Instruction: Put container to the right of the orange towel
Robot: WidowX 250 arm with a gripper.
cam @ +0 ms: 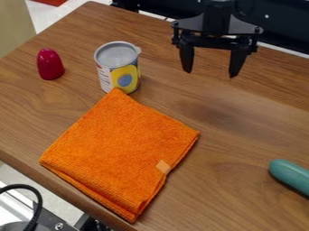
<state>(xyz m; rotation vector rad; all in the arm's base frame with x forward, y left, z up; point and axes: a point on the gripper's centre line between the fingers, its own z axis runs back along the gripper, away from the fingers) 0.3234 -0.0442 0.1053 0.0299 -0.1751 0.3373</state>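
In the upper right of the frame, the black two-finger gripper (210,73) hangs over the brown wooden table (253,122); its two fingers stand wide apart, with nothing between them. In the upper left part, the cylindrical metal can with yellow label (118,67) stands upright; at its base is the top corner of the folded orange cloth towel (124,151), but if they touch, I cannot tell; farther left stands a dark pink rounded object (50,64); at the right edge lies a teal rounded object (292,175).
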